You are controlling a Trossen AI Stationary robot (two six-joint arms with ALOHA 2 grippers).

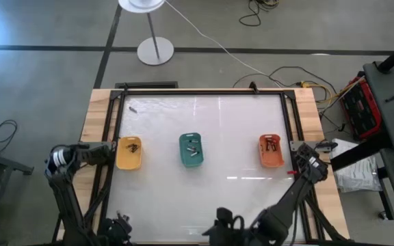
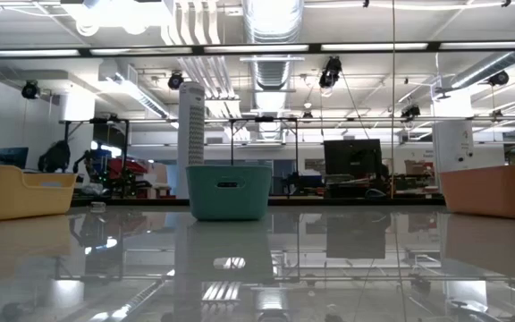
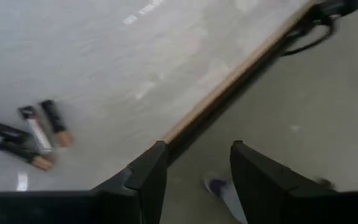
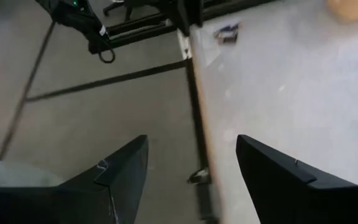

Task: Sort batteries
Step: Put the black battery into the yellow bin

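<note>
Three small trays stand in a row on the white table: yellow (image 1: 128, 154) (image 2: 16, 190), teal (image 1: 191, 150) (image 2: 229, 190) and orange (image 1: 271, 151) (image 2: 499, 190). Each holds a few batteries, such as those in the orange tray (image 1: 272, 143). A few loose batteries (image 1: 133, 108) lie by the table's near edge. The left wrist view shows several dark batteries with copper ends (image 3: 33, 134) lying on the table. My left gripper (image 1: 110, 152) (image 3: 194, 152) is open and empty over the table's near edge, left of the middle. My right gripper (image 1: 306, 160) (image 4: 191, 140) is open and empty near the middle of the near edge.
A black frame (image 1: 197, 91) and wooden border (image 1: 94, 109) run round the white table. A lamp stand (image 1: 155, 49) and cables (image 1: 299, 75) are on the floor beyond the far edge. A red box (image 1: 358, 102) sits off to the right.
</note>
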